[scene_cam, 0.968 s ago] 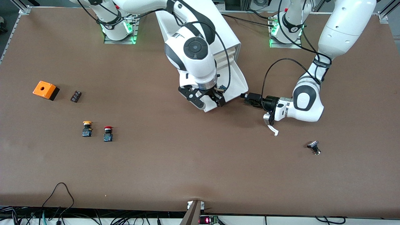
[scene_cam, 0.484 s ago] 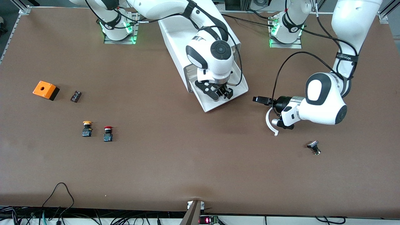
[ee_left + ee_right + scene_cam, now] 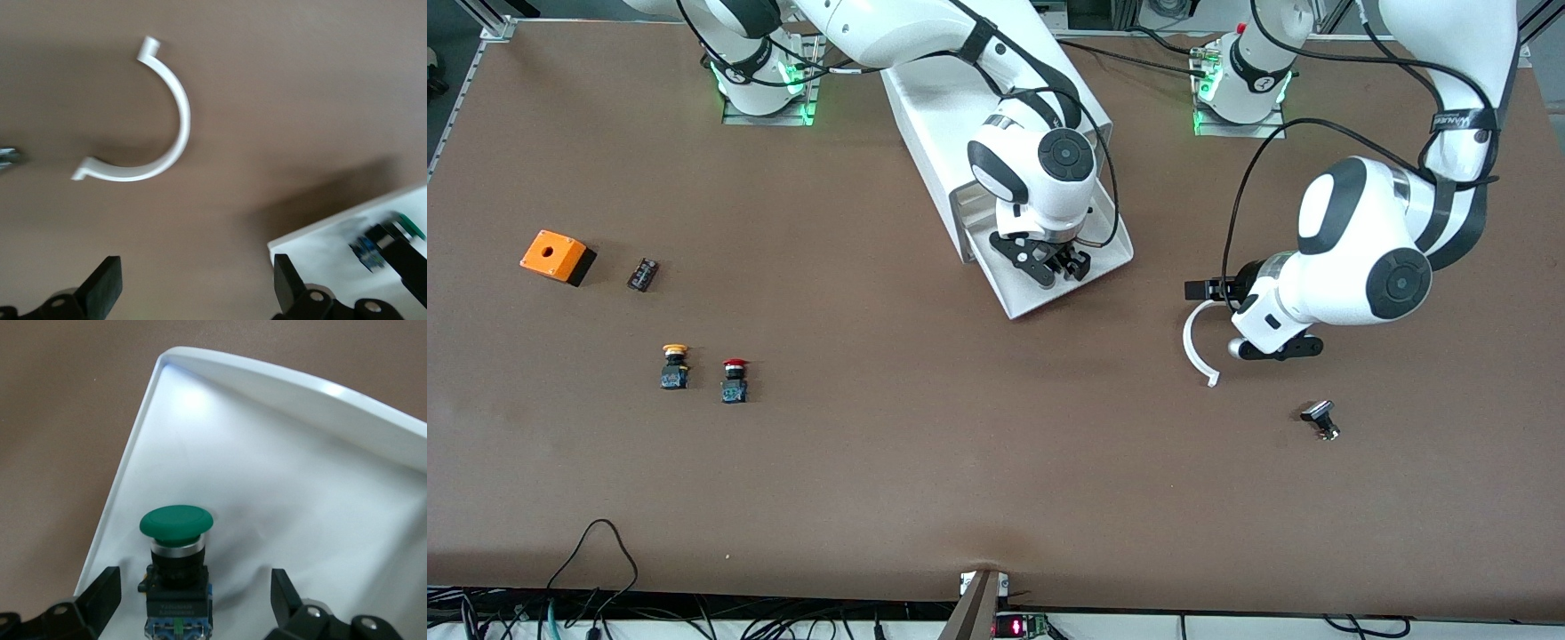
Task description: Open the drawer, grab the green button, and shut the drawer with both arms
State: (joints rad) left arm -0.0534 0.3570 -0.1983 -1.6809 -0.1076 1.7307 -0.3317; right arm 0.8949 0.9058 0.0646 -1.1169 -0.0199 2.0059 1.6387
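Observation:
The lowest drawer (image 3: 1021,299) stands pulled out of the white cabinet (image 3: 934,98) as a flat tray (image 3: 280,473). The green-capped button (image 3: 177,577) lies on its side in it, near one corner, and also shows in the left wrist view as the button (image 3: 385,239). My right gripper (image 3: 193,590) is open and hangs over the tray with the button between its spread fingers, not touching it. In the front view the right gripper (image 3: 1049,265) hides the button. My left gripper (image 3: 1199,290) is open and empty over bare table (image 3: 195,277), beside the drawer toward the left arm's end.
A white curved strip (image 3: 1197,347) lies on the table under the left wrist. A small black-and-silver part (image 3: 1320,420) lies nearer the front camera. Toward the right arm's end are an orange box (image 3: 557,256), a small black part (image 3: 643,274), a yellow-capped button (image 3: 675,366) and a red-capped button (image 3: 735,380).
The right gripper moved from the drawer's front edge to over the tray, around the button. The left gripper drew back from the drawer's corner toward the left arm's end of the table.

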